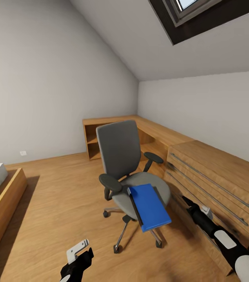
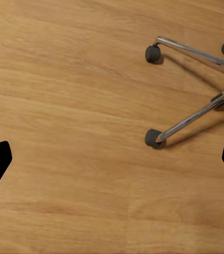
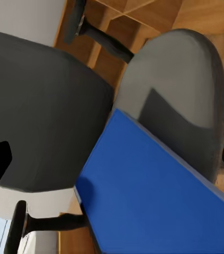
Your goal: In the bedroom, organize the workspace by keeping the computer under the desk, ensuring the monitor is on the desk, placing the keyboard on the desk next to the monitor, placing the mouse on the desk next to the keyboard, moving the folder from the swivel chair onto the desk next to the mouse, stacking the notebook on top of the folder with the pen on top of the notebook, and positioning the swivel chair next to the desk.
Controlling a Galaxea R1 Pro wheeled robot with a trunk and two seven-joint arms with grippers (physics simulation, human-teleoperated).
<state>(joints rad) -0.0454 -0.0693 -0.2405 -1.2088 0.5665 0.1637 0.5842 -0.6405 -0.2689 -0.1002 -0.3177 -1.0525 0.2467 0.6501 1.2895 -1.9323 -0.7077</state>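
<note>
The grey swivel chair (image 1: pixel 118 150) stands mid-room on its chrome star base (image 2: pixel 196 114), seat turned toward me. The bright blue folder (image 1: pixel 151 205) lies on the seat and overhangs its front edge. My right gripper (image 1: pixel 188 203) reaches in from the right, just beside the seat. In the right wrist view it (image 3: pixel 113 161) is open, looking down on the folder (image 3: pixel 149 196) and the grey seat (image 3: pixel 180 79), with nothing between its fingers. My left gripper (image 1: pixel 79 254) hangs low at the front left of the chair, open (image 2: pixel 112 159) above bare floor near the casters.
A light wooden drawer unit with bar handles (image 1: pixel 214 172) runs along the right wall, close behind my right arm. A low wooden shelf (image 1: pixel 112 129) lines the far corner. The bed in its wooden frame (image 1: pixel 6 196) is at the left. Wood floor lies between bed and chair.
</note>
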